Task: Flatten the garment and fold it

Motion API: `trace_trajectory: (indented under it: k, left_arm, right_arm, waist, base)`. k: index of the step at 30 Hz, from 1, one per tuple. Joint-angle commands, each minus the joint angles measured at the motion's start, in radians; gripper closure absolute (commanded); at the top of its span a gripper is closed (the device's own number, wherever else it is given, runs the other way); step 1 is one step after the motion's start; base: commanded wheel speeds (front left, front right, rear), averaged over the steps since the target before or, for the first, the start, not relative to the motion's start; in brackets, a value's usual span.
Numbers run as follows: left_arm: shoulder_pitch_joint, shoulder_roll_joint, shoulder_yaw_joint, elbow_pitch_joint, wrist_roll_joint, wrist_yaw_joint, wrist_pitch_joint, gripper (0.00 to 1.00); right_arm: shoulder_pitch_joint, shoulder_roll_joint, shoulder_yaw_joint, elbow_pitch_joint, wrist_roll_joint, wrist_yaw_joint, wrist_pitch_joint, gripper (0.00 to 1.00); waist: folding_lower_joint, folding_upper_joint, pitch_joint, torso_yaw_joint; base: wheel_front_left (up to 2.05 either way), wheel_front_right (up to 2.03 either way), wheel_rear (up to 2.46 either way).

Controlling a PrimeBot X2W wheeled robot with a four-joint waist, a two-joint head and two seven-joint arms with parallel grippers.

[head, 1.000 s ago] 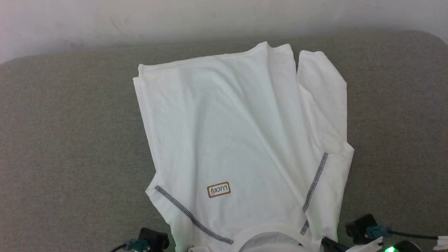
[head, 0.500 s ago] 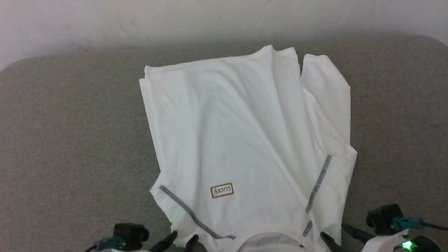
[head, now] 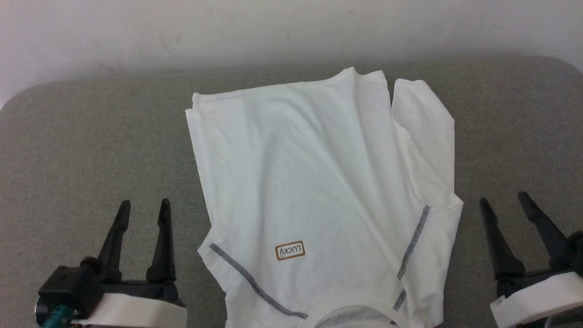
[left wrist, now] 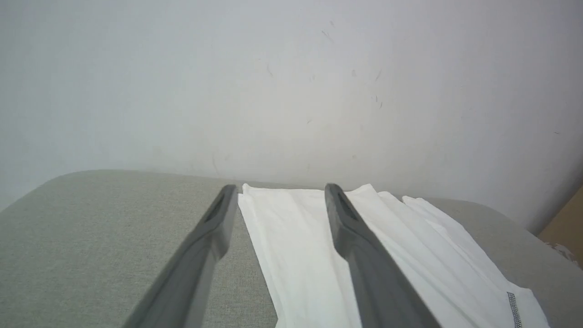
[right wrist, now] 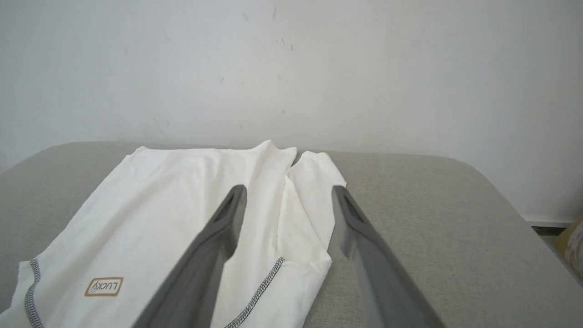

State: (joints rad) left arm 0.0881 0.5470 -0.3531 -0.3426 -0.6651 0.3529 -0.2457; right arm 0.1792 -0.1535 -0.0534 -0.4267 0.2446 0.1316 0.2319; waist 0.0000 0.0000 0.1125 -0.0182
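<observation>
Currently we list the garment (head: 319, 182) spread mostly flat on the worktop (head: 91, 159), creased, folding judged unstarted; left gripper (head: 144, 202) and right gripper (head: 503, 198) flank it, fingers wide, empty.

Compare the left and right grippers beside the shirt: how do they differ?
Left gripper stands farther from the shirt; right gripper sits close to its sleeve side. Left fingers rise almost straight up the head view; right fingers slant, tips toward the shirt. Both are open, empty and off the cloth.
</observation>
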Motion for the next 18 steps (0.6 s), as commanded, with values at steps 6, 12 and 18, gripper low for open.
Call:
trace_trajectory:
  k: [6, 12, 18]
  left_arm:
    - [0.000, -0.197, 0.063, 0.033, 0.250, 0.031, -0.016, 0.00]
    - [0.041, -0.300, 0.116, 0.093, 0.318, -0.056, -0.016, 0.00]
    - [0.003, -0.307, 0.168, 0.121, 0.327, -0.138, -0.016, 0.00]
  right_arm:
    - [-0.017, 0.099, -0.044, 0.102, -0.158, -0.001, -0.272, 0.00]
    - [-0.019, 0.103, -0.046, 0.192, -0.120, -0.001, -0.392, 0.00]
    - [-0.052, 0.103, -0.057, 0.188, -0.136, -0.001, -0.406, 0.00]
  waist:
    - [0.0000, 0.0000, -0.002, 0.007]
    - [0.0000, 0.0000, 0.004, 0.012]
    - [0.0000, 0.0000, 0.039, 0.019]
  base:
    - [0.00, 0.00, 0.00]
    - [0.00, 0.00, 0.00]
    - [0.00, 0.00, 0.00]
